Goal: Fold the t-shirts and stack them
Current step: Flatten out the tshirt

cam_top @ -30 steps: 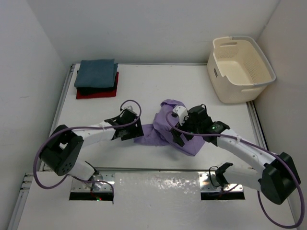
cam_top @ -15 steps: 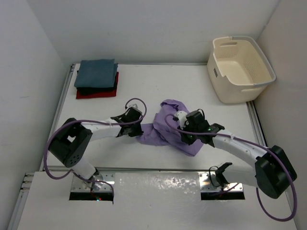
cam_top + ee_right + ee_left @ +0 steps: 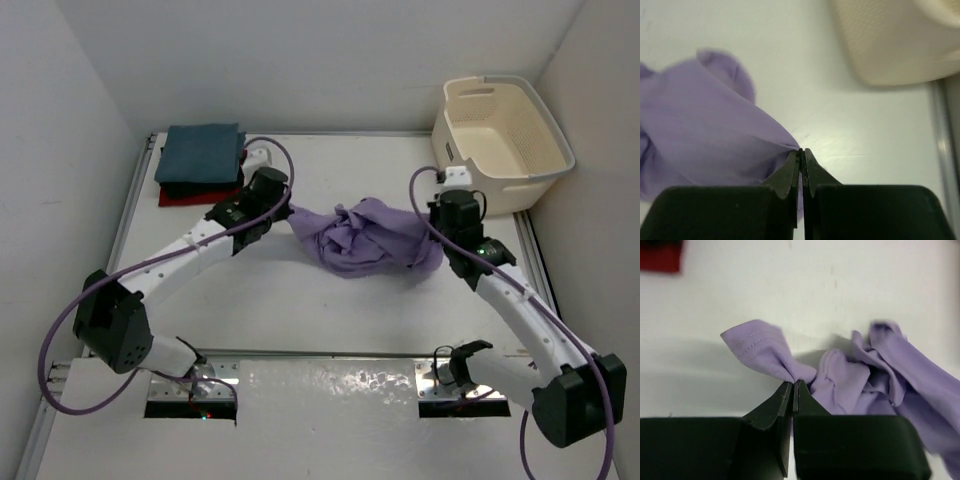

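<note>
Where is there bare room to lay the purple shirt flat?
Two patches are bare: the far strip of table between the stack and the basket, and the near stretch in front of the shirt. The middle is crowded: the shirt is strung between the left gripper and right gripper.

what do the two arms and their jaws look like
Both the left arm and the right arm have white links with chunky black joint housings, and a purple cable loops loosely along each. A small green light glows on the right arm. The jaws are matte black, tapering to thin wedge tips.
</note>
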